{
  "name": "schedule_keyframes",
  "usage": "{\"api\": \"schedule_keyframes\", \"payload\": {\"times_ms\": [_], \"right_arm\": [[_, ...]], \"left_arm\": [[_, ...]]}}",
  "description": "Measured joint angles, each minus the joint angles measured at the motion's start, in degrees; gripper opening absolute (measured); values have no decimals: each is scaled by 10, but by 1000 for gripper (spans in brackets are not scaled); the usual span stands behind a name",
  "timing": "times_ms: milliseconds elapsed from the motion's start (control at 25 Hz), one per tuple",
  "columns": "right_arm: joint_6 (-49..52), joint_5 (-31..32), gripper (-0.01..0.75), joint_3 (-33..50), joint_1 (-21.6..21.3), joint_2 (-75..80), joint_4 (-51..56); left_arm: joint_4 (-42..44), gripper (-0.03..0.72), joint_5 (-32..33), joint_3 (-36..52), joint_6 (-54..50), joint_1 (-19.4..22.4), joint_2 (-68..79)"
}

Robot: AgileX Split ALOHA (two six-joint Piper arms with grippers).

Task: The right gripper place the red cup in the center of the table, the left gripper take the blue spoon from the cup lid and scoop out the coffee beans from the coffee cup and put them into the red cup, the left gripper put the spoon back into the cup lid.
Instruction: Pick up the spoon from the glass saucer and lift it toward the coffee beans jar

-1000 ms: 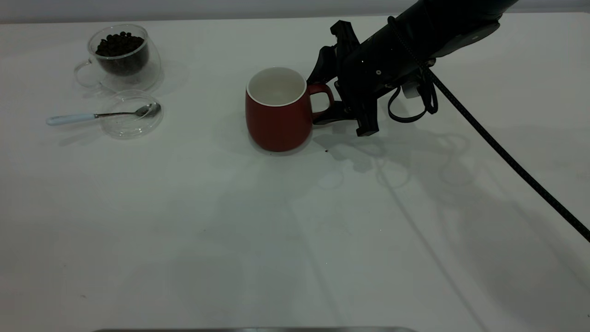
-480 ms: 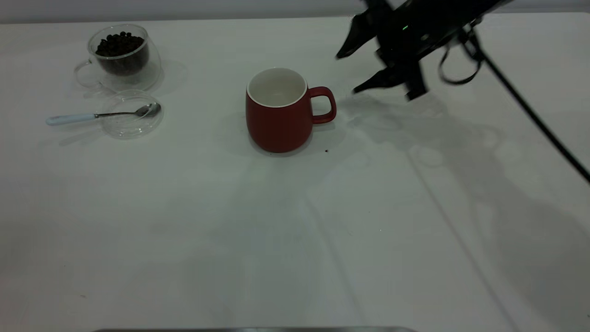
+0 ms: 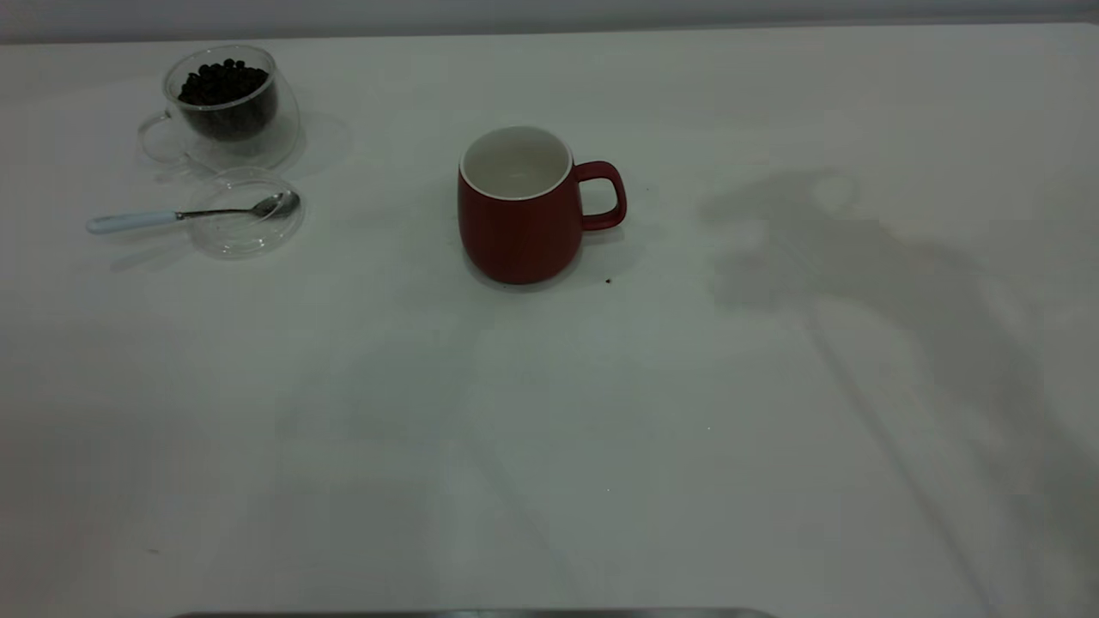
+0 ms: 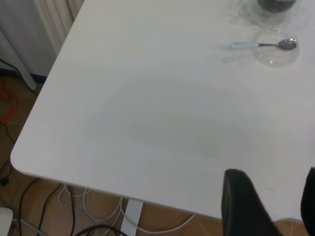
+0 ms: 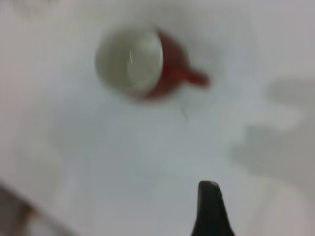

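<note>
The red cup [image 3: 519,215] stands upright and empty mid-table, handle to the right; the right wrist view shows it from above [image 5: 142,64]. At the back left the clear coffee cup [image 3: 227,107] holds coffee beans [image 3: 223,81]. In front of it lies the cup lid [image 3: 245,223] with the blue spoon [image 3: 172,215] across it, bowl on the lid. My left gripper [image 4: 273,196] hangs open over the table's edge, far from the spoon [image 4: 263,44]. My right gripper [image 5: 266,201] is high above the table, open, with one finger [image 5: 210,209] showing. Neither arm appears in the exterior view.
The white table [image 3: 549,429] carries an arm's shadow [image 3: 816,240] at the right and a dark speck [image 3: 608,280] by the red cup. The left wrist view shows the table's corner [image 4: 19,160] with cables on the floor below.
My right gripper let go of the red cup's handle, rose up and to the right, and left the exterior view. The cup stayed in place.
</note>
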Motion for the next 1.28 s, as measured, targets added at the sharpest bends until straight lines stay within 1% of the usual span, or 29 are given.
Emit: {"api": "schedule_keyframes", "payload": {"times_ms": [120, 240, 320, 480, 640, 760, 960, 1120, 1200, 1280], "right_arm": [[4, 107, 561, 3, -2, -98, -65], [26, 151, 561, 42, -2, -195, -100], [46, 157, 561, 90, -2, -266, -115], [79, 159, 561, 233, -2, -390, -140], [115, 146, 561, 373, -2, -445, -155], [135, 135, 561, 444, -2, -477, -162], [169, 137, 561, 510, -2, -551, -174], [185, 147, 561, 539, -5, -613, -183], [187, 147, 561, 539, -20, -643, -183], [188, 148, 561, 539, -51, -678, -183]], "left_arm": [[0, 354, 0, 0, 0, 0, 0], [0, 354, 0, 0, 0, 0, 0], [0, 354, 0, 0, 0, 0, 0], [0, 354, 0, 0, 0, 0, 0], [0, 354, 0, 0, 0, 0, 0], [0, 354, 0, 0, 0, 0, 0], [0, 354, 0, 0, 0, 0, 0], [0, 354, 0, 0, 0, 0, 0], [0, 354, 0, 0, 0, 0, 0], [0, 354, 0, 0, 0, 0, 0]]}}
